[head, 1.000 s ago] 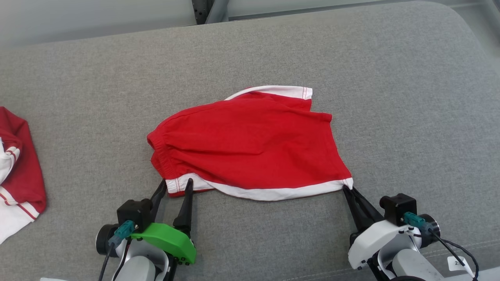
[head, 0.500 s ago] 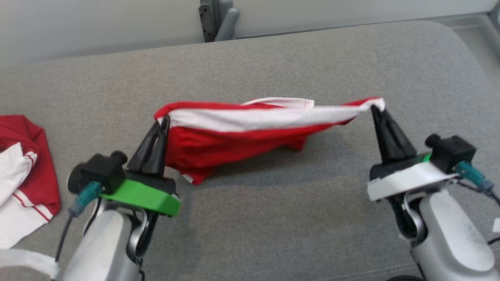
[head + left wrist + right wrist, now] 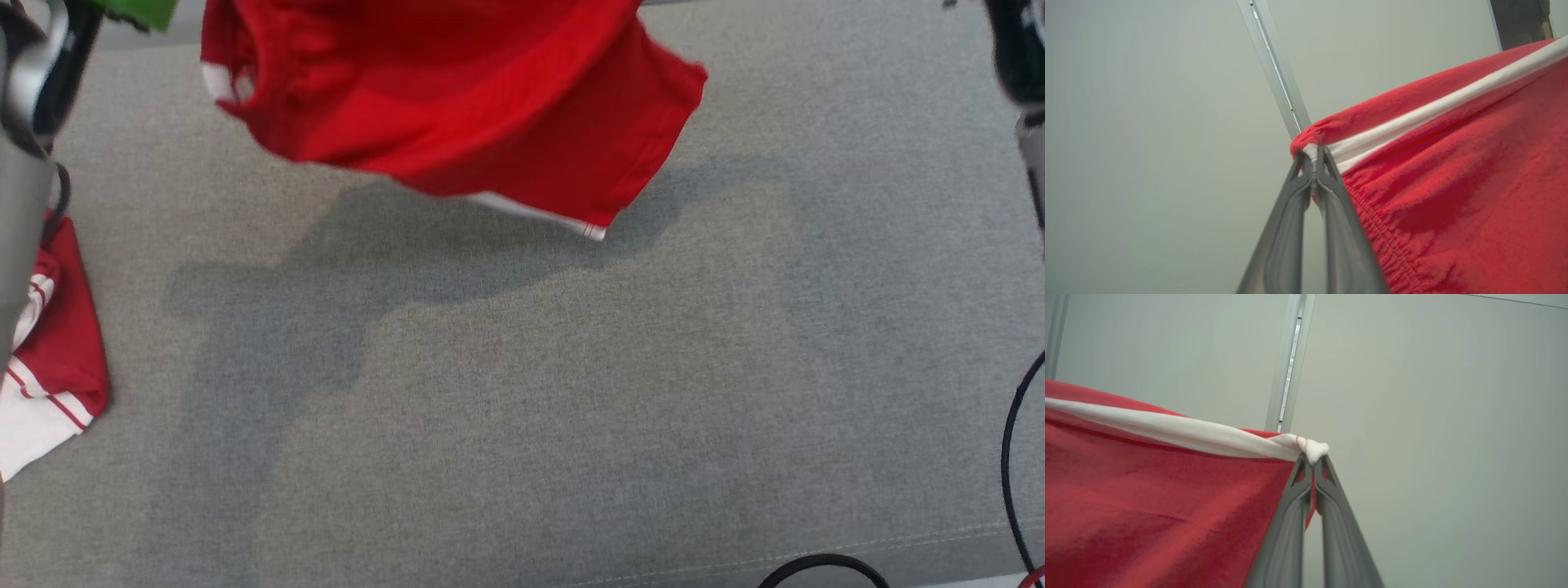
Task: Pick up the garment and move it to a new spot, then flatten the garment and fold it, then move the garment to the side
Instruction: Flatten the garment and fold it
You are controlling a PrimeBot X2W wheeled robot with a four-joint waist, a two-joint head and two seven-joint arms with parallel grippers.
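Left claw (image 3: 1313, 153) and right claw (image 3: 1314, 458) tight on garment (image 3: 457, 98) corners, long axis left-right

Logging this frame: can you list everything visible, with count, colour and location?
shorts: 1, red with white trim, lifted above the cushion, stretched between both grippers
second garment: 1, red and white, lying at the cushion's left edge
cushion: 1, grey fabric, under everything
cable: 2 stretches showing, black, lower right of the head view
post: 1, pale metal, against the wall behind the shorts
wall: 1, pale grey-green, background
left forearm: 1, grey, top left of the head view
left gripper: 1, dark grey, shut on the shorts' waistband corner
right gripper: 1, dark grey, shut on a white-trimmed corner
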